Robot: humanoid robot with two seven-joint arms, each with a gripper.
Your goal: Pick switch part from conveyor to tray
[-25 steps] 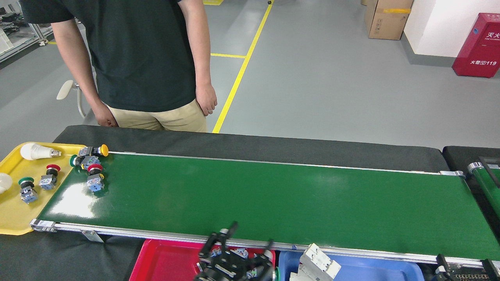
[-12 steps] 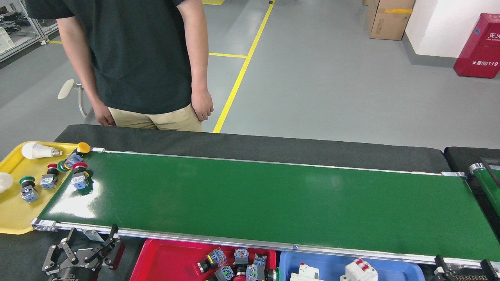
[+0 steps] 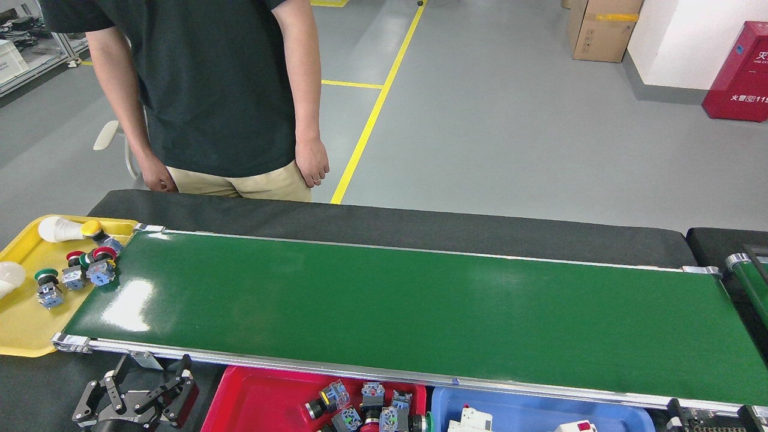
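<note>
The conveyor [image 3: 408, 312], a wide glossy green belt, runs across the head view. At its left end a red-capped switch part [image 3: 101, 268] sits at the lip over the yellow tray [image 3: 24, 330]. A yellow-capped one [image 3: 92, 228] lies just past that end. The tray also holds three more switch parts [image 3: 47, 291] and two white bulbs [image 3: 57, 229]. The red tray [image 3: 258, 405] in front of the belt holds several switch parts [image 3: 366, 408]. My left gripper [image 3: 144, 387] is low at the bottom left, open and empty. My right gripper [image 3: 714, 420] shows only as dark parts at the bottom right edge.
A person in a dark shirt stands behind the belt's left half, a hand [image 3: 313, 165] hanging close to the far edge. A blue tray [image 3: 528, 414] with white breakers sits right of the red one. A narrower green belt [image 3: 750, 282] angles in at the far right.
My left gripper has left the red tray and moved down to the bottom left. The switch parts on the belt have ridden left to its end, the yellow-capped one going over into the yellow tray.
</note>
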